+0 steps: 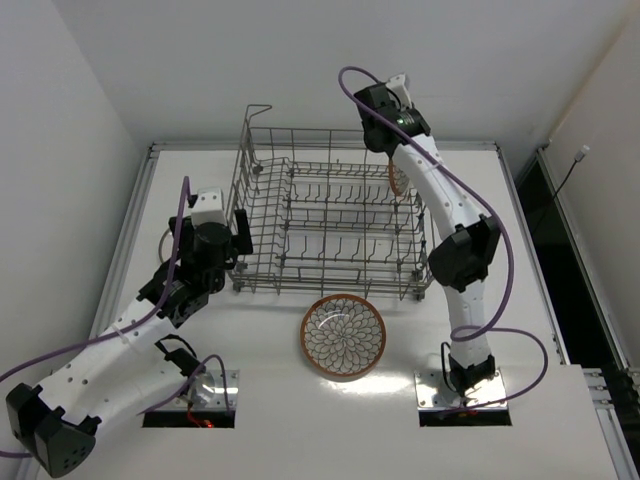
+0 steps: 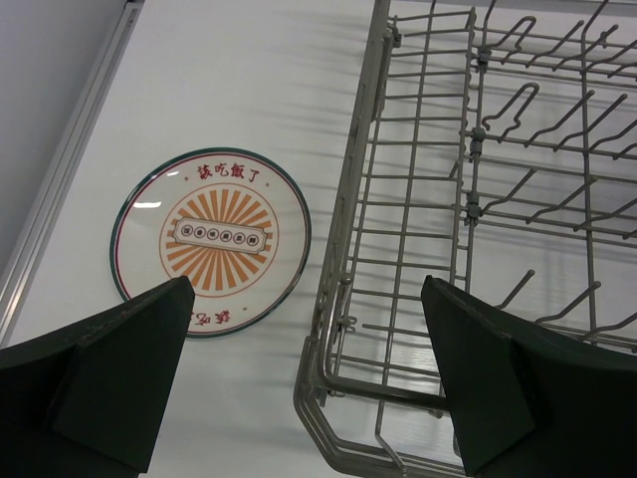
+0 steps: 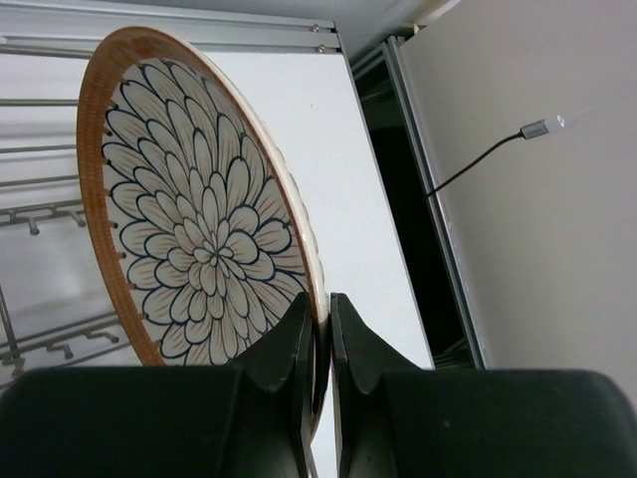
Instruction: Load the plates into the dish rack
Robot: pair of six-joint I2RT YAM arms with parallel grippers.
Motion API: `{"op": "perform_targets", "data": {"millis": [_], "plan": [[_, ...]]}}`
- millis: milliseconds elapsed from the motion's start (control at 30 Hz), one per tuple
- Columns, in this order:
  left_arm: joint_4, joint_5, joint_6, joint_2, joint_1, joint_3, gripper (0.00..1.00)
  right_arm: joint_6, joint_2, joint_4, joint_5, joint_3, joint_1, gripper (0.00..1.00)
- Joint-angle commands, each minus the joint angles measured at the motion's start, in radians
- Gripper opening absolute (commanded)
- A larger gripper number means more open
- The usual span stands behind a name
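The grey wire dish rack (image 1: 330,215) stands mid-table, with no plate standing in it. My right gripper (image 1: 390,150) is over its far right corner, shut on the rim of a brown-rimmed petal plate (image 3: 199,239) held on edge; that plate shows thinly in the top view (image 1: 397,178). A second brown-rimmed plate (image 1: 343,336) lies flat in front of the rack. The white sunburst plate (image 2: 211,239) lies flat left of the rack (image 2: 468,199); in the top view my left arm hides it. My left gripper (image 2: 307,299) is open and empty above the rack's left front corner, also in the top view (image 1: 238,235).
A metal rail (image 2: 60,189) runs along the table's left edge beside the wall. To the right of the table is a dark gap (image 3: 398,199) and a wall with a hanging cable (image 3: 498,149). The rack's tall corner loop (image 1: 252,115) rises at its far left.
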Motion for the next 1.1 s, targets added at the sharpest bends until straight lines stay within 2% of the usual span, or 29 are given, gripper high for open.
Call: {"op": "perform_targets", "data": {"millis": [0, 300, 467, 600, 800, 967, 1067], "plan": [[0.006, -0.026, 0.012, 0.002, -0.006, 0.003, 1.00, -0.069, 0.004, 0.069, 0.097, 0.057, -0.027, 0.00], [0.006, -0.036, 0.012, -0.008, -0.006, 0.003, 1.00, -0.080, -0.014, 0.079, 0.132, 0.037, -0.027, 0.00], [0.015, -0.036, 0.012, -0.008, -0.006, -0.006, 1.00, -0.080, -0.152, 0.088, 0.141, 0.002, -0.027, 0.00], [0.015, -0.026, 0.012, -0.008, -0.006, -0.006, 1.00, -0.069, -0.283, 0.088, 0.151, -0.128, -0.016, 0.00], [0.024, -0.026, 0.012, -0.008, -0.006, -0.006, 1.00, 0.057, -0.405, -0.088, 0.131, -0.256, 0.024, 0.00], [0.033, -0.017, 0.012, -0.008, -0.006, -0.006, 1.00, 0.123, -0.490, -0.137, 0.072, -0.360, 0.068, 0.00], [0.033, -0.017, 0.012, -0.008, -0.006, -0.006, 1.00, 0.169, -0.501, -0.179, 0.034, -0.370, 0.094, 0.00]]}}
